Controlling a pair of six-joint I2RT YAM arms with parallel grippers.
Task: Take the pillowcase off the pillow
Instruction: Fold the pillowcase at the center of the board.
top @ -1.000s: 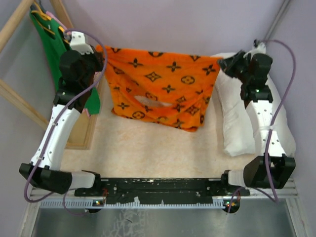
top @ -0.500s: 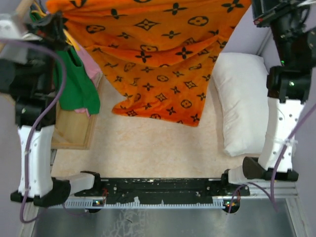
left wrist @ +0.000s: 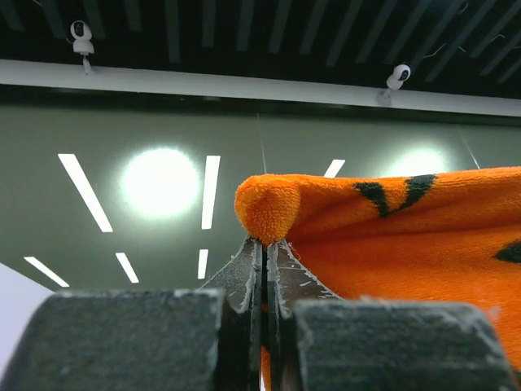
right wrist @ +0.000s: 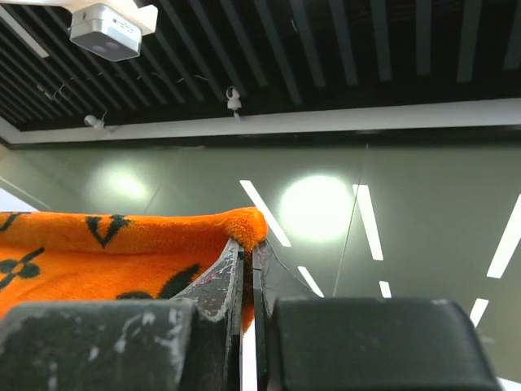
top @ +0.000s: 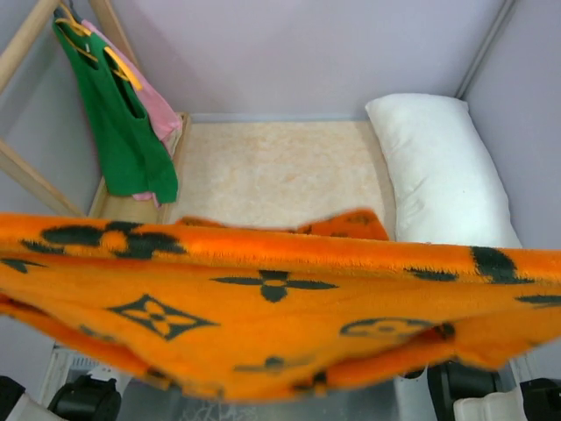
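1. the left gripper [left wrist: 264, 247] is clamped tight on one pillowcase [top: 263, 316] corner.
2. Same deal for the right gripper [right wrist: 247, 251], other corner.
3. Fabric's stretched across the near side; the pillow [top: 443, 171] lies bare, far right.

No legible words or numbers anywhere, pillowcase [top: 263, 338] printed only with black flower and diamond motifs

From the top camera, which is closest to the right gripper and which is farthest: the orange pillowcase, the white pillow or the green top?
1. The pillowcase: pinched in the right gripper, touching it.
2. The pillow: lying on the right side.
3. The green top: hanging at the far left.
The gripper itself is out of the top view, so the order goes by sides.
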